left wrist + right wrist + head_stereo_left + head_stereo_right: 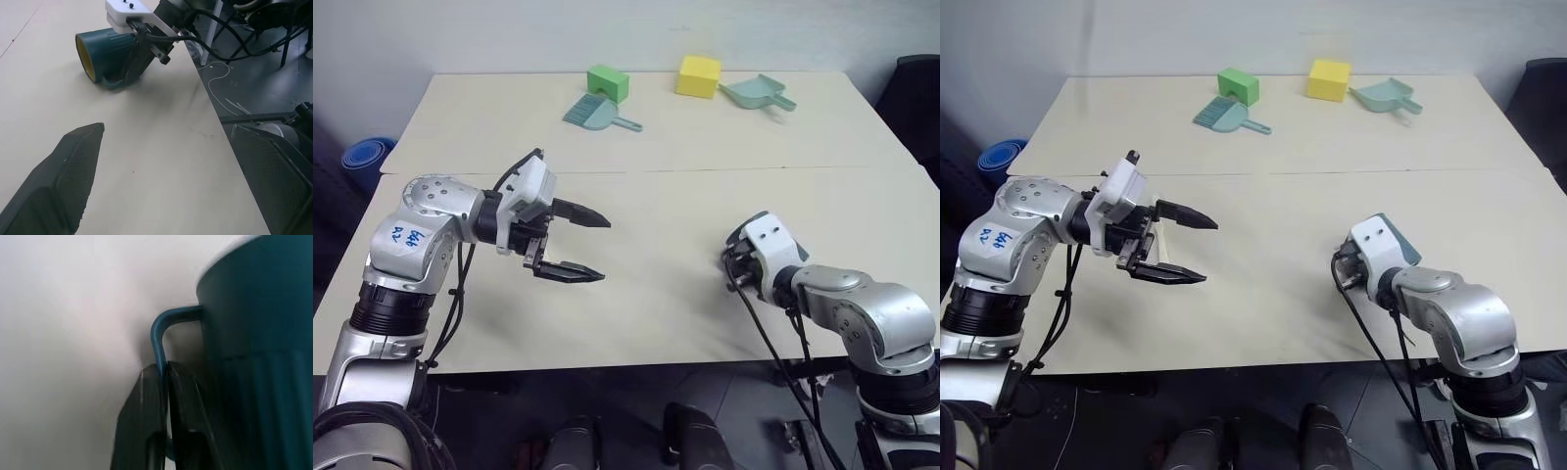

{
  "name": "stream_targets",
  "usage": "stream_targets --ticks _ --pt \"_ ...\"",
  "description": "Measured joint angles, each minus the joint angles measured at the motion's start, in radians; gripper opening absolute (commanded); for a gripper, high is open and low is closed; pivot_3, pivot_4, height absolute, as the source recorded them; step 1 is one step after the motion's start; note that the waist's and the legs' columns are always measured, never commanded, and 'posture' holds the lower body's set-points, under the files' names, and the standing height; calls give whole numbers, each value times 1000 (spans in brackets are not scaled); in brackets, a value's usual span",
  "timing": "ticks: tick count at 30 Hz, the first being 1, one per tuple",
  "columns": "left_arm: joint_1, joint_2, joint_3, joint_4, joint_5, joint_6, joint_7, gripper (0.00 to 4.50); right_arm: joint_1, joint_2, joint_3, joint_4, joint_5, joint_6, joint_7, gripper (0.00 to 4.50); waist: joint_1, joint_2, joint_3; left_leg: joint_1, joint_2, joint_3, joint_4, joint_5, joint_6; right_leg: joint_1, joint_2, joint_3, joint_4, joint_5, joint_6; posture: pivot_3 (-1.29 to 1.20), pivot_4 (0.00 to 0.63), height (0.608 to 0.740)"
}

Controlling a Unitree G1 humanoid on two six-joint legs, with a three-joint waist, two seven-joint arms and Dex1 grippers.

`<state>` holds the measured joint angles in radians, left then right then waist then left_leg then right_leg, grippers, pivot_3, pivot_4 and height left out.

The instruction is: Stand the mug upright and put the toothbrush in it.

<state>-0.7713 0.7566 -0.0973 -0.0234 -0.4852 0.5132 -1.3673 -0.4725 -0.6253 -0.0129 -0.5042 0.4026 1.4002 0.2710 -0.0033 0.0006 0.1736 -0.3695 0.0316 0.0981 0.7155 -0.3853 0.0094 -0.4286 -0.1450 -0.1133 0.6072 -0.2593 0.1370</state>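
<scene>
The dark teal mug (105,51) lies on its side on the table, its yellow inside facing my left arm. In the head views it is mostly hidden under my right hand, with a teal edge (1408,251) showing. My right gripper (164,369) is shut on the mug's loop handle (159,335), its fingers (142,406) pinching the thin loop. My left gripper (576,247) hovers open over the table's left half, pointing toward the mug with nothing between its fingers. A slim pale strip (1158,245) on the table behind those fingers looks like the toothbrush, mostly hidden.
At the back of the table (666,196) stand a green block (609,81) and a yellow block (698,75), with a teal hand brush (597,115) and a teal dustpan (759,94). A blue item (364,157) sits off the table's left side. The mug lies on the table's right half.
</scene>
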Motion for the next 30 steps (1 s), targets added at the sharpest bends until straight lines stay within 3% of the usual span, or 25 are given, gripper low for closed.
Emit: stream_targets --ticks 9,12,19,22,30 --pt "34 32 44 -14 -4 30 27 4500 -16 42 -36 58 -19 -62 0 37 -1 0 0 0 0 0 0 0 0 0 0 0 0 0 0 0 150 740" --pt "54 47 67 -42 -11 56 48 4500 -25 90 -42 68 -29 -163 -1 37 -5 0 0 0 0 0 -1 0 0 -1 0 0 0 0 0 0 150 740" --pt "120 50 165 -104 -61 141 159 4500 -47 359 -74 91 7 -598 45 37 -10 1 0 -1 0 -2 -1 0 0 0 0 -1 0 0 0 0 150 740" --pt "156 50 220 -144 -85 188 232 4500 -13 497 -67 230 4 -834 88 37 -16 0 0 0 0 -3 -1 0 0 1 0 -2 0 0 0 0 150 740" --pt "170 108 278 -202 -140 269 298 4500 -42 643 72 611 -77 -1221 224 37 -48 2 1 1 0 -5 -3 1 -2 0 1 -3 2 0 0 0 150 740"
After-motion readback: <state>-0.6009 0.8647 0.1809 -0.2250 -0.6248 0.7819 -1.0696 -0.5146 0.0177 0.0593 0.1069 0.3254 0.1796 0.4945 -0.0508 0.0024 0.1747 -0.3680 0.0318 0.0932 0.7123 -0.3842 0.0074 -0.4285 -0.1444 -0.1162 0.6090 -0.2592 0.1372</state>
